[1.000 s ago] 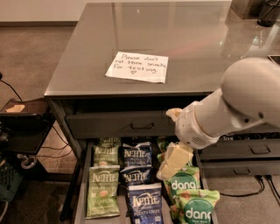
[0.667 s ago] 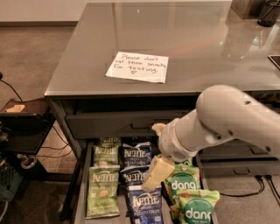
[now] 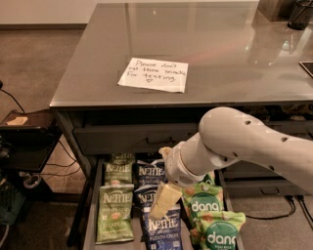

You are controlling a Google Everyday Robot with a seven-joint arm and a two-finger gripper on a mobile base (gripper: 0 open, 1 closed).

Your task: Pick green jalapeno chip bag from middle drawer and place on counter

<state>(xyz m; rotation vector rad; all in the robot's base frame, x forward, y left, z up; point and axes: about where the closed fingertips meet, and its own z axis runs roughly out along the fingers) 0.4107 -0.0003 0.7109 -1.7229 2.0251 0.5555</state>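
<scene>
The middle drawer (image 3: 91, 216) stands pulled out under the counter (image 3: 220, 44). Three olive-green jalapeno chip bags lie in its left column, one behind (image 3: 118, 171) another. Dark blue Kettle bags (image 3: 161, 231) fill the middle column and bright green dang bags (image 3: 206, 205) the right. My gripper (image 3: 163, 201), on the white arm that reaches in from the right, hangs over the dark blue bags in the middle, just right of the front jalapeno bag. It holds nothing that I can see.
A handwritten paper note (image 3: 154, 74) lies on the counter near its front edge. Dark objects (image 3: 299, 13) stand at the counter's far right corner. A black stand with cables (image 3: 24, 141) is left of the cabinet. A shut drawer front (image 3: 132, 138) sits above the open one.
The arm has swung left and down, carrying the gripper from above the dang bags to above the dark blue bags. The bags have not moved.
</scene>
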